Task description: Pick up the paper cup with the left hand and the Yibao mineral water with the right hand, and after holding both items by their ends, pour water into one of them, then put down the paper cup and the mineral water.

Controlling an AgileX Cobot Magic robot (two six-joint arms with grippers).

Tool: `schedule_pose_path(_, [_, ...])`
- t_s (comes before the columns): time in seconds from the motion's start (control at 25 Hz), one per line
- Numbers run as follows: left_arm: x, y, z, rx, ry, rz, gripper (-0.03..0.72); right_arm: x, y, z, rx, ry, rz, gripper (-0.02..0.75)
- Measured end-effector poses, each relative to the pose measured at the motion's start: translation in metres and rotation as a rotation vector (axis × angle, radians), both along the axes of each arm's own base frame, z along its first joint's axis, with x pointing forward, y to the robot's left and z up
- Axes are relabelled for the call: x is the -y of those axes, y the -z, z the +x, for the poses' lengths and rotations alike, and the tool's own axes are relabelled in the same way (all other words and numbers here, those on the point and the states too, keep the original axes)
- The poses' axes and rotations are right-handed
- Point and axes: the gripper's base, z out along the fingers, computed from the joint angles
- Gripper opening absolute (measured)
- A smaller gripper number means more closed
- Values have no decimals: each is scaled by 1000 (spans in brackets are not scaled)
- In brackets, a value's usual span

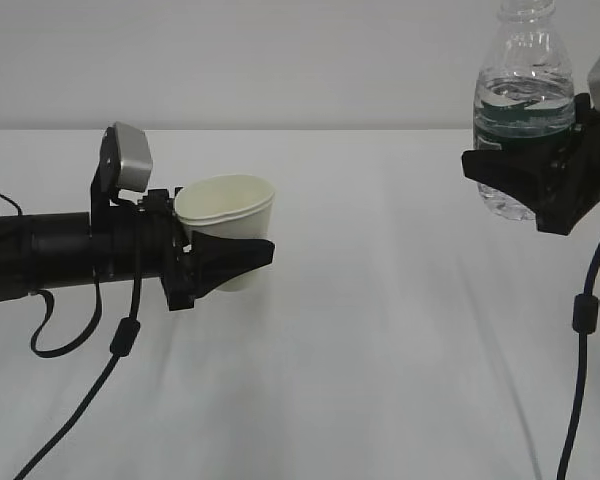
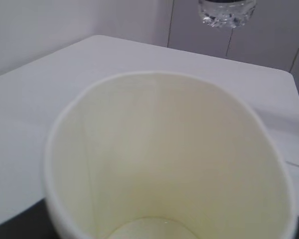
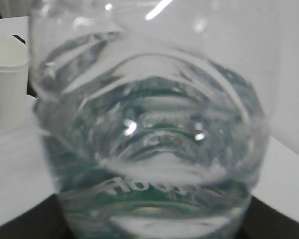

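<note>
Thin paper cup [image 1: 227, 228], light and crushable, clamped at mid-wall by left hand [image 1: 215, 262] fingers above the tabletop [image 1: 380, 350]. Right of cup, higher: slick Yibao mineral water [image 1: 521, 110], water-heavy, clamped by right hand [image 1: 540, 170] at the label band.

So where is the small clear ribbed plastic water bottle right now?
The small clear ribbed plastic water bottle is held upright above the table at the exterior view's upper right, clamped in the right pincer, far from the white paper cup.

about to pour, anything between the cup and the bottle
Nothing: in the exterior view only bare white table shows between the held paper cup and the raised Yibao mineral water.
</note>
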Motion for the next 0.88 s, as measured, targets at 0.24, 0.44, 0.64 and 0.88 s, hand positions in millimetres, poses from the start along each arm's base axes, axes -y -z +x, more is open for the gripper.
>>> schedule_pose_path(0.24, [16,-6,-1,32,47,-9,444,0,0,0,8,-4,-9,399])
schedule_pose_path(0.44, [34,-8,-11,32,104,-15,445,0,0,0,18,-9,-21,399])
schedule_pose_path(0.64, [44,-8,-16,27,118,-27,445,0,1,-1,18,-19,-34,399])
schedule_pose_path(0.88, [47,-13,-12,14,110,-47,445,1,2,0,21,-17,-59,399])
